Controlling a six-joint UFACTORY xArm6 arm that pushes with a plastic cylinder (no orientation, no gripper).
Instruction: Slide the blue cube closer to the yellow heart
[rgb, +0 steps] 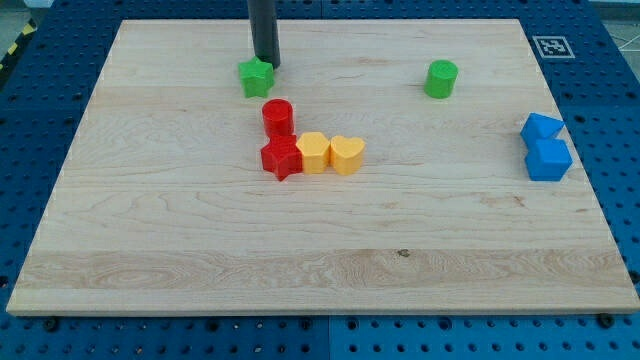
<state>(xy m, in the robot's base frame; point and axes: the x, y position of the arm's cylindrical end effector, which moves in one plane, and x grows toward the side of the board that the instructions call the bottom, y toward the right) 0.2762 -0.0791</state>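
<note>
The blue cube (548, 159) sits near the board's right edge, touching a second, irregular blue block (541, 127) just above it. The yellow heart (347, 154) lies at the board's middle, at the right end of a row with a yellow block (313, 152) and a red star (282, 158). My tip (266, 63) is at the view's top left, just above and touching or nearly touching a green star-shaped block (257, 77). It is far to the left of the blue cube.
A red cylinder (278, 116) stands just above the red star. A green cylinder (440, 78) stands at the upper right of middle. The wooden board (320, 250) lies on a blue perforated table, with a marker tag (553, 45) at its top right corner.
</note>
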